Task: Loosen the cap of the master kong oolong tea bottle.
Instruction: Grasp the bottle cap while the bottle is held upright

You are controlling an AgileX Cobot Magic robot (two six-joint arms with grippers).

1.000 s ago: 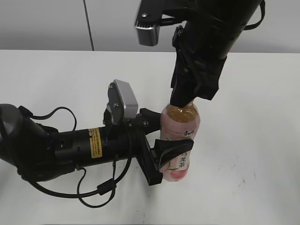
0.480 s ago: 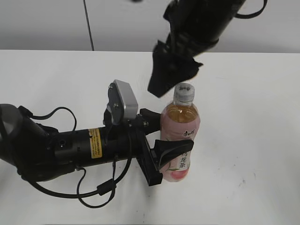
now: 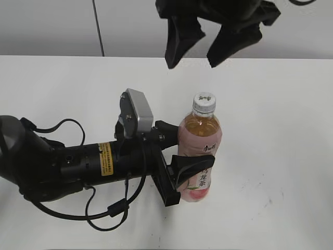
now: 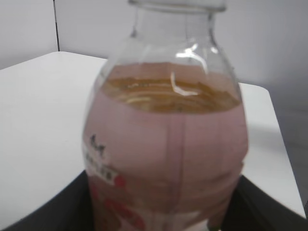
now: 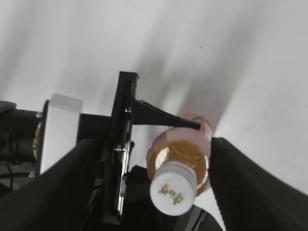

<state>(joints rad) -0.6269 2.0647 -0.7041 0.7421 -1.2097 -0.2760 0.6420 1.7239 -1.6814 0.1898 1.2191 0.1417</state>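
The master kong oolong tea bottle (image 3: 199,156) stands upright on the white table, amber tea inside, pink label. Its white cap (image 3: 204,102) sits on the neck, uncovered. My left gripper (image 3: 182,151) is shut on the bottle's body from the left; the left wrist view shows the bottle (image 4: 168,144) close up between the dark jaws. My right gripper (image 3: 200,44) is open and empty, hanging well above the cap. In the right wrist view the cap (image 5: 174,189) and bottle (image 5: 183,149) lie below, between the two spread fingers (image 5: 250,187).
The left arm (image 3: 67,164) with its cable lies across the table's front left. The white table (image 3: 281,120) stretches around the bottle. A grey wall with a dark seam (image 3: 99,28) stands behind.
My right gripper was down over the cap one second ago; it has let go, opened and risen above the bottle. The bottle and left gripper have not moved.
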